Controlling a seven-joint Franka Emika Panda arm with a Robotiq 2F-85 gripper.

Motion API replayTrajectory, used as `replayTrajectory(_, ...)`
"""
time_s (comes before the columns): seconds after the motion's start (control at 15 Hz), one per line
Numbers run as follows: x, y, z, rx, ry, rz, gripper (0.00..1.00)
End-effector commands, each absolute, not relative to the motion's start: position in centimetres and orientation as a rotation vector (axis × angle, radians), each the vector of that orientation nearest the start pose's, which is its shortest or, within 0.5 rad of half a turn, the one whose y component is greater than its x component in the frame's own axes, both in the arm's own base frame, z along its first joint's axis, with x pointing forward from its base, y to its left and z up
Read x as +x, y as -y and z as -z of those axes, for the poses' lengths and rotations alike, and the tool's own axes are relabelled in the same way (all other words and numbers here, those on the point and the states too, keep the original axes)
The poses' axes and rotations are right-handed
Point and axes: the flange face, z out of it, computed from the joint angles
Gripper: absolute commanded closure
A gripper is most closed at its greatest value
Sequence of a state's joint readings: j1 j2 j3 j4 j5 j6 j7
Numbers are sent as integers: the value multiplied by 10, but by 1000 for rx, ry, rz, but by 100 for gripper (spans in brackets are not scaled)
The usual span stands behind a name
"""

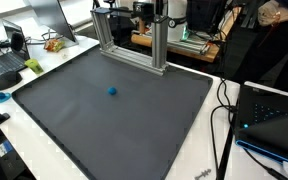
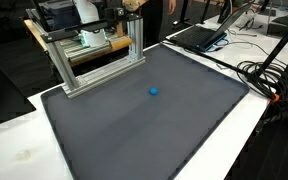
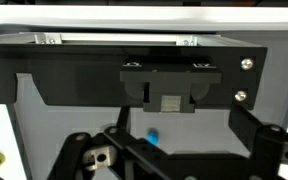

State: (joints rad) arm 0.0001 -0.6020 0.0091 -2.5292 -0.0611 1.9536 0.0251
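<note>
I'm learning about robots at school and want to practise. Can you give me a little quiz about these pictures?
1. Pick one: what colour is the small ball? A red, B blue, C yellow.
2. True or false: in both exterior views the small ball lies on the dark grey mat, apart from the metal frame.
3. Fill the gap: in the wrist view the gripper has its jaws wide ____.

Key: 1 B. 2 true. 3 open.
</note>
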Motion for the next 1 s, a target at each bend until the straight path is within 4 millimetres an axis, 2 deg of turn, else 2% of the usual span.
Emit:
replayTrajectory(0.0, 362, 6, -467, -3210, -24, 76, 0)
replayTrajectory(0.33, 359, 7, -456, -3207, -27, 79, 0)
replayTrajectory(0.4, 364, 5, -458, -3202, -17, 38, 0)
replayTrajectory(0.93, 365, 4, -453, -3213, -9, 66, 0)
